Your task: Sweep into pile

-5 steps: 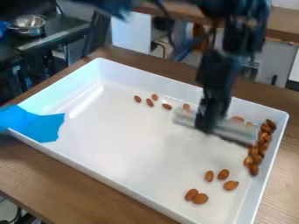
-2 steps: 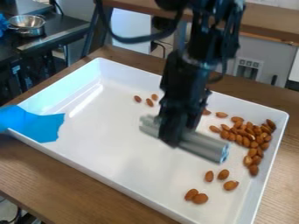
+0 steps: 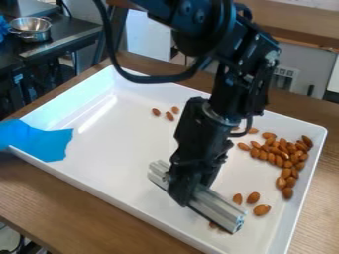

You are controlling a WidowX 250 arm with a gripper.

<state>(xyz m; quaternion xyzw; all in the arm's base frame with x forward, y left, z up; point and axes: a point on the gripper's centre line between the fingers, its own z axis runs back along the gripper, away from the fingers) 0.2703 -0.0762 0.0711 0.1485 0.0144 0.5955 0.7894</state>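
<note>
The gripper (image 3: pixel 182 191) hangs over the front middle of the white tray (image 3: pixel 112 163), shut on a grey metal bar (image 3: pixel 218 208) that sticks out on both sides of it. Most of the almonds (image 3: pixel 281 151) lie clustered along the tray's right side. Near the bar's right end are a few separate almonds (image 3: pixel 253 198); another pair there is mostly hidden behind the bar. Three more almonds (image 3: pixel 169 116) rest toward the back of the tray, left of the arm.
Blue tape (image 3: pixel 39 141) covers the tray's left corner. The tray's raised walls surround the work area on a wooden table (image 3: pixel 86 208). A metal pot (image 3: pixel 30 28) stands on a dark counter at the back left.
The gripper and bar have moved from the back right toward the front of the tray. Almonds once behind the bar now show in the right-hand cluster, and the front pair has become mostly covered.
</note>
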